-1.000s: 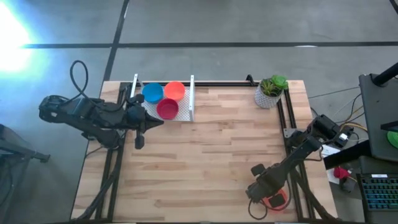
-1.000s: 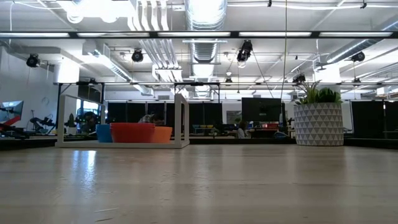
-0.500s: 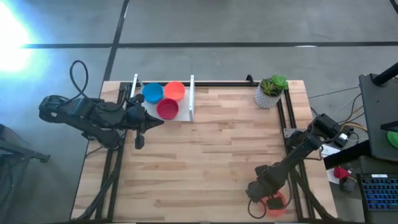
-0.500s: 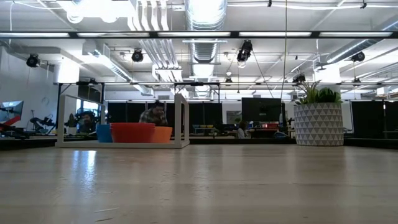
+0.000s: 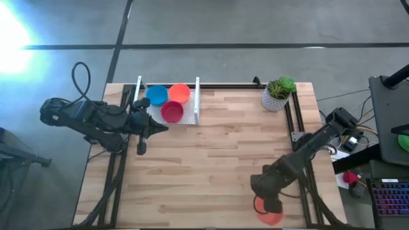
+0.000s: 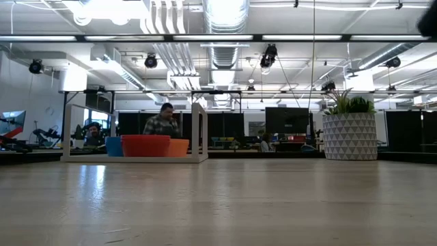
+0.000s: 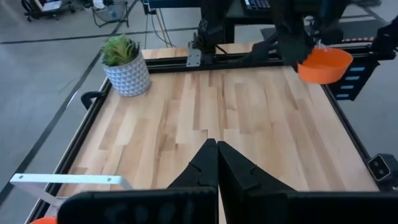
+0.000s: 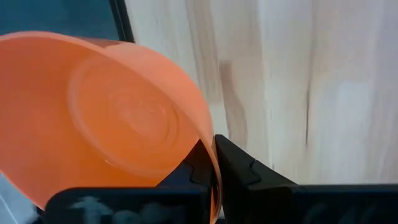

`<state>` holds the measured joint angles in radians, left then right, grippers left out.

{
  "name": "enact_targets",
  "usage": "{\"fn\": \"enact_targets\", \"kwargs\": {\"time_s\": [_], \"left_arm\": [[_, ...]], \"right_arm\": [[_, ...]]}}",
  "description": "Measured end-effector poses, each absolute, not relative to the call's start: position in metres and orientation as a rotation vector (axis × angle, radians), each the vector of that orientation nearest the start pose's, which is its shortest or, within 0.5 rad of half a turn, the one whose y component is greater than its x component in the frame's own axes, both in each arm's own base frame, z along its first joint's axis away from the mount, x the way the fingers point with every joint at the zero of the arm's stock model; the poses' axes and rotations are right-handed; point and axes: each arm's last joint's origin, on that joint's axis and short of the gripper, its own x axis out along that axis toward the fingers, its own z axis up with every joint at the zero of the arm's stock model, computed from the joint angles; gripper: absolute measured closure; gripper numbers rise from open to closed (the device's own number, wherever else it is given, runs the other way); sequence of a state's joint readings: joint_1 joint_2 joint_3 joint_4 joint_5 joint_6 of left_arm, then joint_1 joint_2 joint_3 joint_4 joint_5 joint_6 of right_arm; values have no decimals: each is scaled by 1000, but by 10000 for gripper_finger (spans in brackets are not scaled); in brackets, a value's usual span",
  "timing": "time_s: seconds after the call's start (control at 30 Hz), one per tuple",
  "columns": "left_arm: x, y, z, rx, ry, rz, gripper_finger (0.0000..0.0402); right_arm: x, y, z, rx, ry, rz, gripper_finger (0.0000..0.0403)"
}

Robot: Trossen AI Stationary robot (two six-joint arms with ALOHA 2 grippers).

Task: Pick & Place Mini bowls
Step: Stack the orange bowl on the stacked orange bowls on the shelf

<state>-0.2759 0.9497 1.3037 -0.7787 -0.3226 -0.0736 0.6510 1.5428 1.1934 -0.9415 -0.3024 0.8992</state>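
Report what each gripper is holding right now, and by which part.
The right gripper is shut on the rim of an orange mini bowl at the table's near edge. The left gripper is shut on nothing.

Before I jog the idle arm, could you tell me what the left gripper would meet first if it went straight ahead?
Probably nothing on the table: the shut left gripper points across bare wood, between the plant pot and the orange bowl.

One orange mini bowl [image 8: 106, 118] hung tilted at the near right edge of the surface [image 5: 217, 153], its rim pinched in the right claw [image 5: 270, 206]. Three more mini bowls, a blue bowl [image 5: 156, 95], an orange one [image 5: 179, 92] and a red one [image 5: 172, 112], sat upright, touching, at the far left.
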Motion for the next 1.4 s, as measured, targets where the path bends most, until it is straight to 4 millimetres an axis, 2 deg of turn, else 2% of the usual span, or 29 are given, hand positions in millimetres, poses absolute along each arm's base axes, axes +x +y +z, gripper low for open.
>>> {"fn": "enact_targets", "kwargs": {"time_s": [0.13,0.27,0.4,0.5,0.77,0.9,1.1,1.23,1.4], "left_arm": [[158,-36,420,76,410,29,402],[158,-37,420,89,413,-18,402],[158,-38,420,86,414,-37,402],[158,-38,420,84,414,-46,402],[158,-38,420,82,413,-46,402],[158,-38,420,81,410,-45,401],[158,-38,420,76,409,-45,402],[158,-38,420,62,410,-42,402],[158,-38,420,52,408,-39,402]], "right_arm": [[246,167,271,542,1429,97,394],[272,142,287,604,1331,0,394],[297,110,292,732,1273,-138,394],[315,85,287,815,1256,-244,394],[368,30,257,782,1266,-289,394],[393,11,236,798,1314,-255,394],[423,-12,191,791,1403,-231,394],[436,-20,174,780,1449,-247,394],[445,-22,159,782,1524,-272,394]]}}
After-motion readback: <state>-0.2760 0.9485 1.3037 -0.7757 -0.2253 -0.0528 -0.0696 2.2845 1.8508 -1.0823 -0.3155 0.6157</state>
